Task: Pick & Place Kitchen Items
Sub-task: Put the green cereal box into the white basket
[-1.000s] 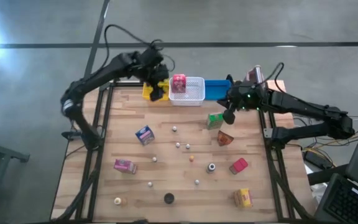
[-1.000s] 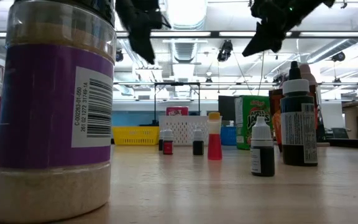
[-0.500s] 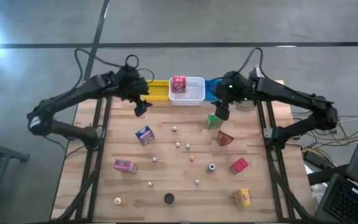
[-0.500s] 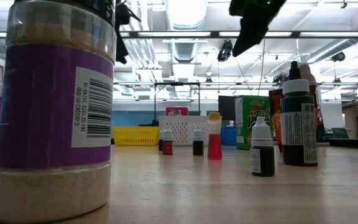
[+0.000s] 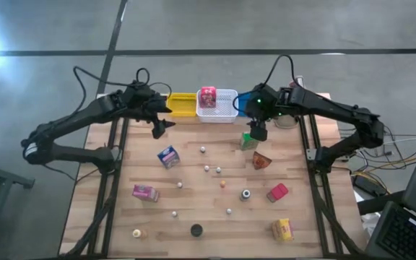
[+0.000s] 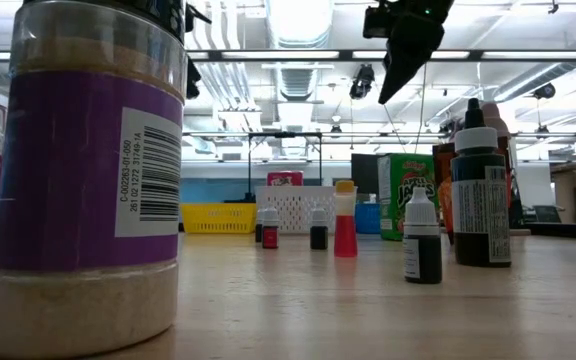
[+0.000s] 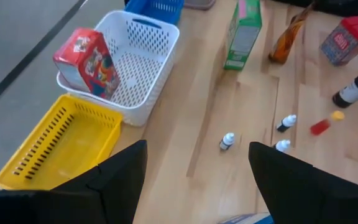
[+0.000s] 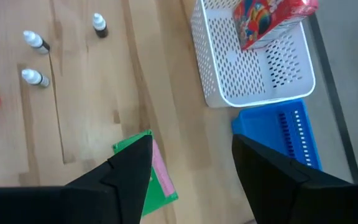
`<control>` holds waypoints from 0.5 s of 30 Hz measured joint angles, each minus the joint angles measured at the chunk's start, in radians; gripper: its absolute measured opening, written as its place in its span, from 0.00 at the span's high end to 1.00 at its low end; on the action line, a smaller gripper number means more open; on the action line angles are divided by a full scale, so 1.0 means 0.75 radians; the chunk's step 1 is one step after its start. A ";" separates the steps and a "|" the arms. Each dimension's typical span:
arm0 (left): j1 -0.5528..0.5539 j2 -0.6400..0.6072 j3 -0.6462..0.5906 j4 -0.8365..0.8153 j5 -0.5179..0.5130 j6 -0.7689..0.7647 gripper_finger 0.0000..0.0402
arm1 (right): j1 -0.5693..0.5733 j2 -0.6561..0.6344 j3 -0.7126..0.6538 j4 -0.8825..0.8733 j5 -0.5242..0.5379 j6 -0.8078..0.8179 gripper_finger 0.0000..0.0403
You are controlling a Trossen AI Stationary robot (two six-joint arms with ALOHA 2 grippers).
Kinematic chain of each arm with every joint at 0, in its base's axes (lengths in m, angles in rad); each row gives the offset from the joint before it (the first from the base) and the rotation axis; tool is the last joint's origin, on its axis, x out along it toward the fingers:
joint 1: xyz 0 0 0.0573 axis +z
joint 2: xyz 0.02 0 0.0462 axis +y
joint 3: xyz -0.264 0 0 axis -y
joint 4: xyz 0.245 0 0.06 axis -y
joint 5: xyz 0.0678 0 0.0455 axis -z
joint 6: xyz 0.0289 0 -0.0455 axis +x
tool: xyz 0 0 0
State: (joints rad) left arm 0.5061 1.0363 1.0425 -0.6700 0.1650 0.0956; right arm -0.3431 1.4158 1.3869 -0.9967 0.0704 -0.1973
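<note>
The wooden table (image 5: 193, 188) carries, just behind the right gripper (image 5: 256, 131), a white bin (image 5: 222, 108) that holds a red-pink packet (image 5: 208, 96) (a blue bin (image 8: 284, 130) stands beside it). The right gripper hangs with fingers spread and empty right above the green packet (image 5: 250, 141). The left gripper (image 5: 159, 128), also spread and empty, hovers near the yellow bin (image 5: 181, 105), with a blue packet (image 5: 167, 156) in front of it.
</note>
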 joint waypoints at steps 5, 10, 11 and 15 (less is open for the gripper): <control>-0.001 0.016 -0.053 0.035 0.000 0.005 0.29 | 0.005 0.000 0.000 -0.048 0.000 -0.008 0.44; -0.002 0.014 -0.070 0.035 0.001 0.011 0.29 | 0.031 0.001 -0.001 -0.102 0.000 -0.017 0.43; -0.002 0.014 -0.070 0.033 0.001 0.014 0.29 | 0.038 0.001 -0.001 -0.109 0.000 -0.017 0.43; -0.002 0.013 -0.084 0.035 0.019 0.020 0.29 | 0.092 -0.001 -0.001 -0.153 0.000 0.013 0.45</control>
State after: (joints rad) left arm 0.5045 1.0462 0.9792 -0.6435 0.1794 0.1103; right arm -0.2744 1.4147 1.3861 -1.1113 0.0704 -0.1873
